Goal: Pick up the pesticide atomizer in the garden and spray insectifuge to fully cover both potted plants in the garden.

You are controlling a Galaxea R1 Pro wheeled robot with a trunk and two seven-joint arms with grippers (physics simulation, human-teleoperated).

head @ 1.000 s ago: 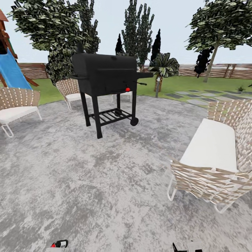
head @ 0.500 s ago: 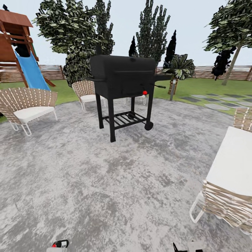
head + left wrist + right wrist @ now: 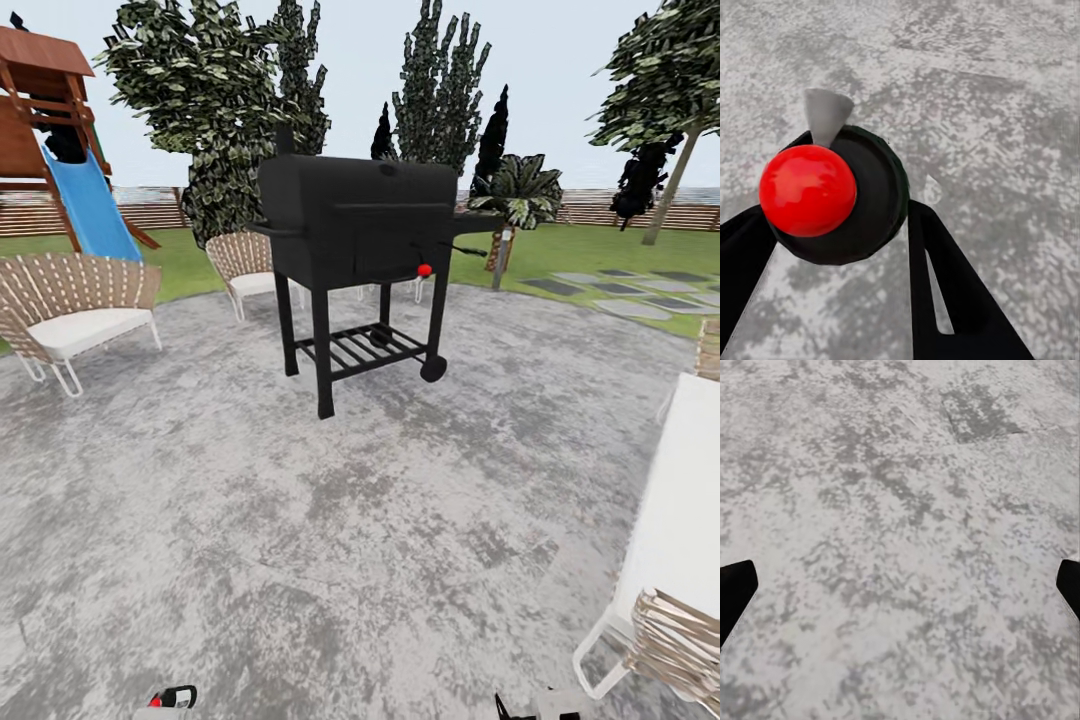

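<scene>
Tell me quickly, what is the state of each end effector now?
Left end effector: closed on the pesticide atomizer.
Right end effector: open, holding nothing.

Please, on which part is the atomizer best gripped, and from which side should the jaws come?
Probably on the atomizer, at its round dark body under the red top, with the jaws on two opposite sides, as the left gripper holds it now. The body's sides are evenly curved, and this grip leaves the grey nozzle free to spray.

Cam panned left, rolled closer to grill (image 3: 360, 230); bench (image 3: 680, 520) nearing right edge.
</scene>
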